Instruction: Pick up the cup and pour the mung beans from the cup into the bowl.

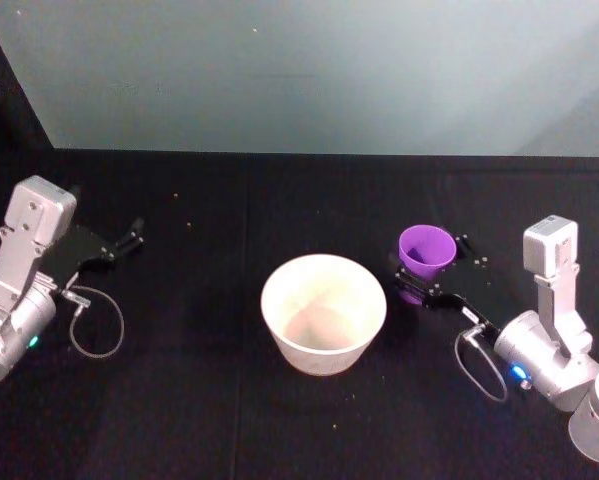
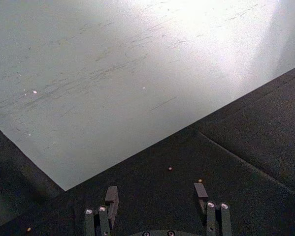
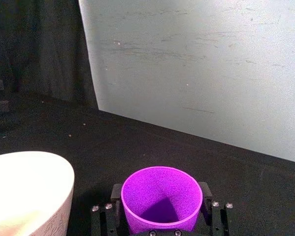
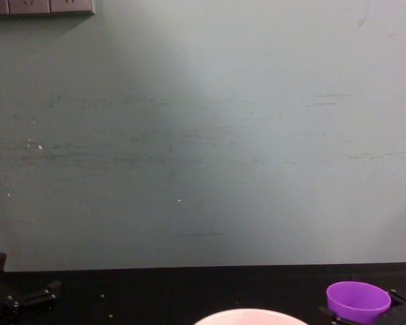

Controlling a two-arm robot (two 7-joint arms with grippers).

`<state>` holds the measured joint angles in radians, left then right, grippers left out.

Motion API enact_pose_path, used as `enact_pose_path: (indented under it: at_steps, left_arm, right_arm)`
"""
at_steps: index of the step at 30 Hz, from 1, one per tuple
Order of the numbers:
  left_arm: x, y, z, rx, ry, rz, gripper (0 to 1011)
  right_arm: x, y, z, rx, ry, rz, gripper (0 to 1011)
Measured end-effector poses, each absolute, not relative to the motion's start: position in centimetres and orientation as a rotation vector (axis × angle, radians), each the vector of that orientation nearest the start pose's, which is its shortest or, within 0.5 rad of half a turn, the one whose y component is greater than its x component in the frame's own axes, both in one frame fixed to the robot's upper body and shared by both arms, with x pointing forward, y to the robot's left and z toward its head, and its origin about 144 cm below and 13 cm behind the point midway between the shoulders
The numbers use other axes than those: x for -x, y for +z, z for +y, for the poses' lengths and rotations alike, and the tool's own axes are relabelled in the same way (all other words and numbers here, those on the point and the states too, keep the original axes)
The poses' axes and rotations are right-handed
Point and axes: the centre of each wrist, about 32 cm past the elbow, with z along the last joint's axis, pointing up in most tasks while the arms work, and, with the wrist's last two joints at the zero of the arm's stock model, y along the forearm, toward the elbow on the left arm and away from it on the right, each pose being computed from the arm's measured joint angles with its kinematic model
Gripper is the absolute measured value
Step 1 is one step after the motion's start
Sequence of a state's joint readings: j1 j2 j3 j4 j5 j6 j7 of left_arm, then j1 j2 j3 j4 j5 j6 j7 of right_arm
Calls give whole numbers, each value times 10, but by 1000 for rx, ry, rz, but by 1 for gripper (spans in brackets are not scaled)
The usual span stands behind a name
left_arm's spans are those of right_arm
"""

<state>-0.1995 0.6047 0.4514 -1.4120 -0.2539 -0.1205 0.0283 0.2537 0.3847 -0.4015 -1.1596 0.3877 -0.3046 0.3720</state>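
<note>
The purple cup (image 1: 426, 250) stands mouth up just right of the bowl (image 1: 271, 300), and my right gripper (image 1: 419, 272) is starting to close on it from the right. In the right wrist view the cup (image 3: 161, 199) sits between the two fingers (image 3: 116, 192); its inside is plain purple and the mung beans are out of view. The pale pinkish-white bowl's rim (image 3: 63, 166) lies close beside it. The chest view shows the cup (image 4: 357, 301) beside the bowl's rim (image 4: 250, 314). My left gripper (image 1: 129, 238) rests open and empty far left of the bowl, its fingers (image 2: 112, 194) apart over the cloth.
A black cloth (image 1: 209, 420) covers the table, with a few tiny specks (image 1: 176, 196) scattered on it. A pale wall panel (image 1: 309, 70) stands along the table's far edge. A cable loop (image 1: 97, 325) hangs from the left arm.
</note>
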Motion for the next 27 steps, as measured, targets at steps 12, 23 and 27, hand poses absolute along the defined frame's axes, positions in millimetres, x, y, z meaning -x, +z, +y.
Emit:
enact_pose_path:
  at_steps: [12,23,27]
  left_arm:
    - [-489,1140,310,-304,1248,-285,1000]
    - [-489,1140,310,-305,1248,-285,1000]
    - [-489,1140,310,-304,1248,-285,1000]
  right_arm:
    - [-507,1089,-279,44,-984,-71,760]
    - [-506,1105,-283,41,-991,-89,749]
    - [-505,1130,-287,48,-1011,-110,749]
